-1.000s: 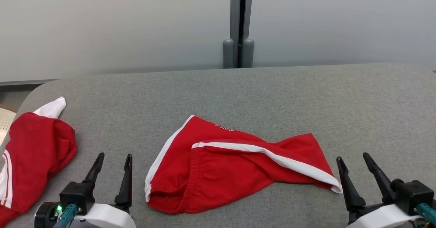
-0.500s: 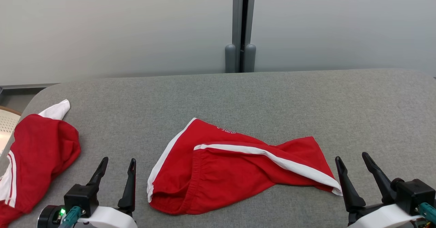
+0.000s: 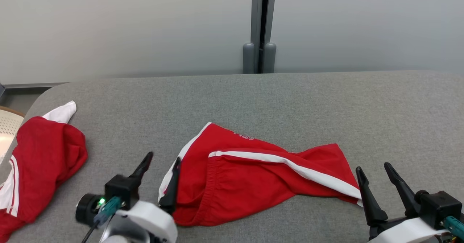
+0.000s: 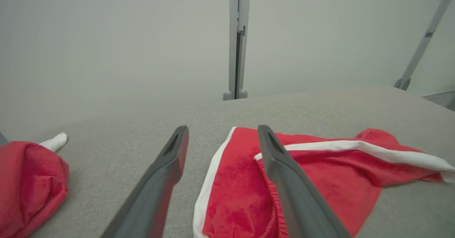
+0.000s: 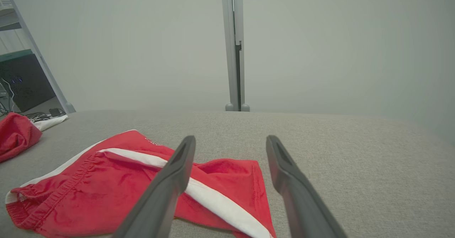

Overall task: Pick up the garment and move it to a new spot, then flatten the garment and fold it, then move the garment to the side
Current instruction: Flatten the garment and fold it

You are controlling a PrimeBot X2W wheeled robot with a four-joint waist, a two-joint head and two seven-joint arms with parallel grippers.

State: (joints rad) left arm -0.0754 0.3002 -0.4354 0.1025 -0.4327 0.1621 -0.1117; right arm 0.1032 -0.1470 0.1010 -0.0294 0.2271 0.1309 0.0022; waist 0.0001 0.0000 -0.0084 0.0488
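Red shorts (image 3: 253, 177) lie crumpled in the middle of a grey padded table (image 3: 253, 98), close to its near edge.

Likely risk: the cloth is doubled over itself. A pinch at the left edge could catch only the top layer, or several layers at once, and the shorts would then lift twisted instead of hanging free. A finger could also push the edge along the table rather than slide under it.

The shorts are bright red with white side stripes and white trim. A gathered elastic waistband runs down the left part, and one leg is folded across the other toward the right. Small white lettering near the far edge is too small to read.

The left gripper (image 3: 163, 158) is spread wide and empty. One finger is over the shorts' left edge and the other over bare table; contact cannot be told. The right gripper (image 3: 373, 168), also wide and empty, sits just beside the right corner.

A second garment (image 3: 47, 156), red and white, lies well apart at the table's left end.
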